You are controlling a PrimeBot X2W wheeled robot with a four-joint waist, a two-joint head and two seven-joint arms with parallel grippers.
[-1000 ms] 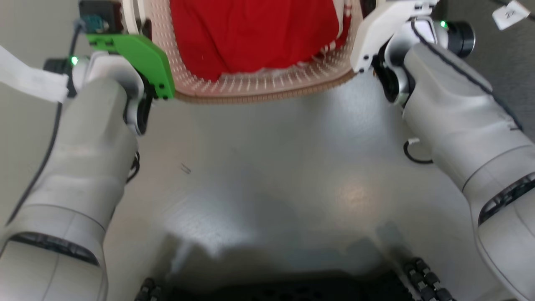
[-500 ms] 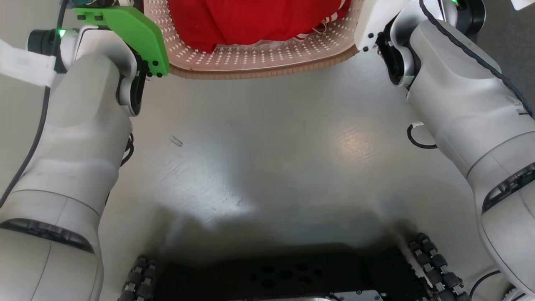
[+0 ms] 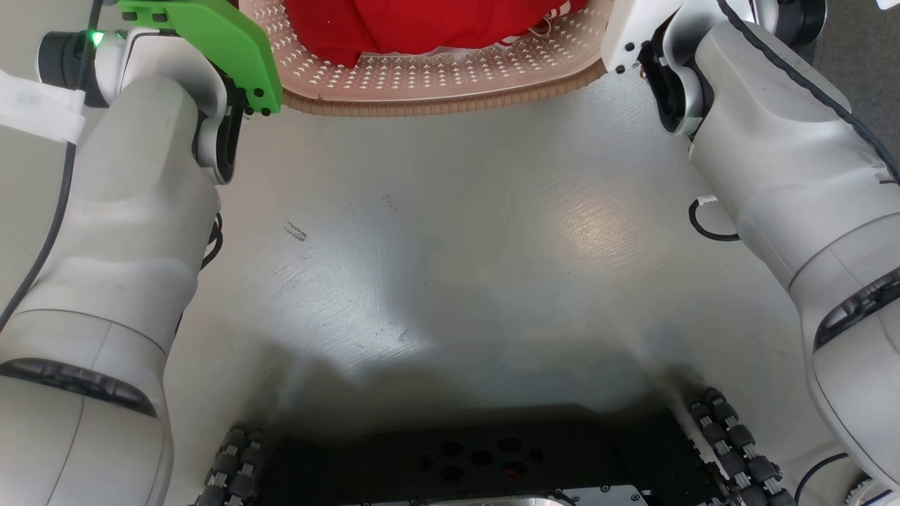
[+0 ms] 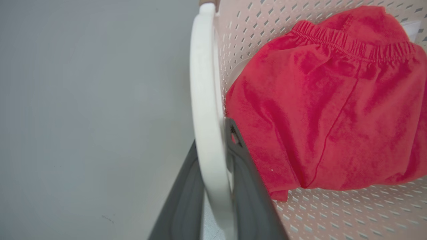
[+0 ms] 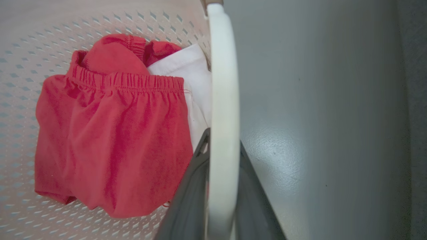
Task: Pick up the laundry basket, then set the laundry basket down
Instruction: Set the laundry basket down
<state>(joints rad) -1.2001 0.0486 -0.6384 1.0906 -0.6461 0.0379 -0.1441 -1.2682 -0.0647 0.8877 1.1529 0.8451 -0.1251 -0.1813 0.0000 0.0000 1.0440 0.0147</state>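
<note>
Pinching the left handle [image 4: 203, 83], the left hand [image 4: 213, 140] has one dark finger on either side of the white loop. The right hand [image 5: 223, 140] clamps the right handle [image 5: 223, 66] the same way. The basket [image 3: 436, 77] sits at the top of the head view, between the two wrists; I cannot tell whether its base touches the floor [image 3: 450, 246]. It is probably light: thin perforated plastic holding a red garment [image 4: 327, 110] and a white cloth [image 5: 196, 83]. The walls look stiff enough to keep their shape. The handles are smooth and narrow, so they could slide or pivot between the fingers; a level, matched lift would suit it. The soft load cannot break, though it may shift. The floor is pale grey and glossy ahead of the robot's black base [image 3: 478, 464], with a darker strip [image 3: 872, 56] at far right.
</note>
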